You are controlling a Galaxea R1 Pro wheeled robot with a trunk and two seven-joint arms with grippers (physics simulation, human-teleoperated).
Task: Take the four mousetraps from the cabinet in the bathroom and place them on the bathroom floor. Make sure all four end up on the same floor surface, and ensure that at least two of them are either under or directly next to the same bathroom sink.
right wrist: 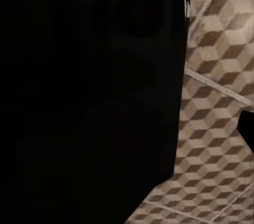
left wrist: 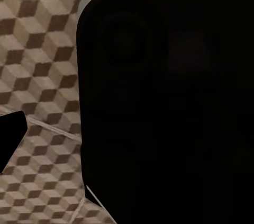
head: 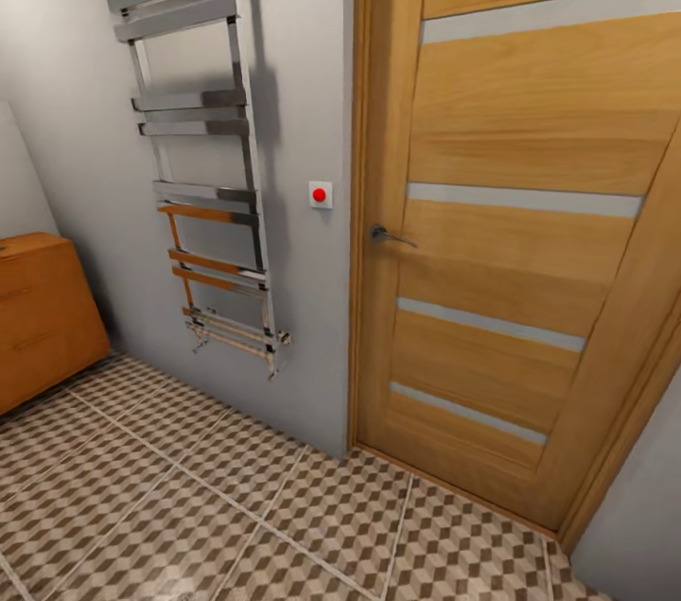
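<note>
The orange-brown wooden cabinet (head: 43,317) stands at the far left of the head view, against the grey wall, with its drawer fronts shut as far as I can see. The bathroom floor (head: 189,506) with its brown, beige and cream cube tiles spreads below it. The mousetraps and the sink are out of view. In the left wrist view a dark fingertip (left wrist: 10,139) juts in over the floor tiles (left wrist: 42,75) beside a large black body part (left wrist: 169,102). In the right wrist view a dark fingertip (right wrist: 246,128) crosses the tiles (right wrist: 211,102).
A chrome towel radiator (head: 203,156) hangs on the grey wall. To its right is a small white switch with a red dot (head: 320,194) and a closed wooden door (head: 520,222) with a lever handle (head: 388,235).
</note>
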